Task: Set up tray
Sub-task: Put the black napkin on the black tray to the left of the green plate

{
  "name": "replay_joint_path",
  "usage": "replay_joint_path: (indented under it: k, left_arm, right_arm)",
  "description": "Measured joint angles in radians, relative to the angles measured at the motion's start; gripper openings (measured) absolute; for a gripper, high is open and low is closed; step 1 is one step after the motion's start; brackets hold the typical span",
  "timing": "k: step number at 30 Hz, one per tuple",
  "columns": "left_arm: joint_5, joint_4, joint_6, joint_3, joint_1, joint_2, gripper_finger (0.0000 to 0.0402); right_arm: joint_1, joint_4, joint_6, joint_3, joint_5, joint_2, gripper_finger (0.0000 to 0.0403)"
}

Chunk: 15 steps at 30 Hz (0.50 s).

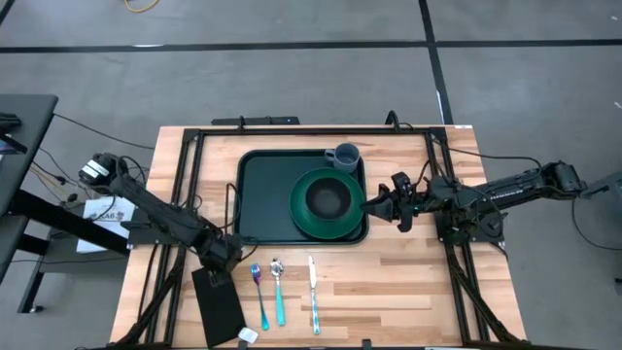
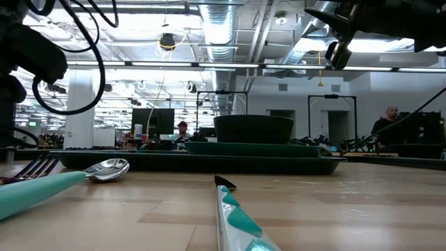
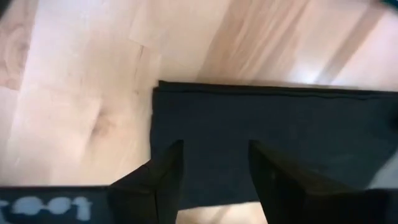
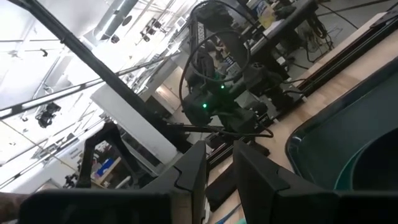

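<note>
Looking down on my desk (image 1: 389,292), I see the tray (image 1: 260,199) at upper centre of the high view, holding a green plate (image 1: 301,216) with a dark bowl (image 1: 328,198), and a grey cup (image 1: 343,156). It looks stiff, light, slick plastic; I would grip its raised rim. Lower left lies a black napkin (image 1: 219,303), my left gripper (image 3: 214,168) open just above it, holding nothing. My right gripper (image 1: 399,201), right of the tray, is slightly parted, empty.

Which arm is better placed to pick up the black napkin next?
Left. The left gripper hovers open right above the black napkin's far end, while the right gripper sits across the table beside the tray.
</note>
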Motion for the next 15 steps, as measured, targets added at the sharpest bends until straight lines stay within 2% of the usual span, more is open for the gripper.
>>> replay_joint_path:
  k: [8,15]
  left_arm:
    - [-0.033,0.009,0.005,0.0,-0.032,0.051,0.0169]
    - [-0.053,0.011,0.027,0.0,-0.063,0.151,0.0169]
  right_arm:
    - [0.0,0.001,0.002,0.0,-0.004,0.0,0.0074]
    - [0.0,0.004,0.003,0.0,-0.004,0.0,0.0074]
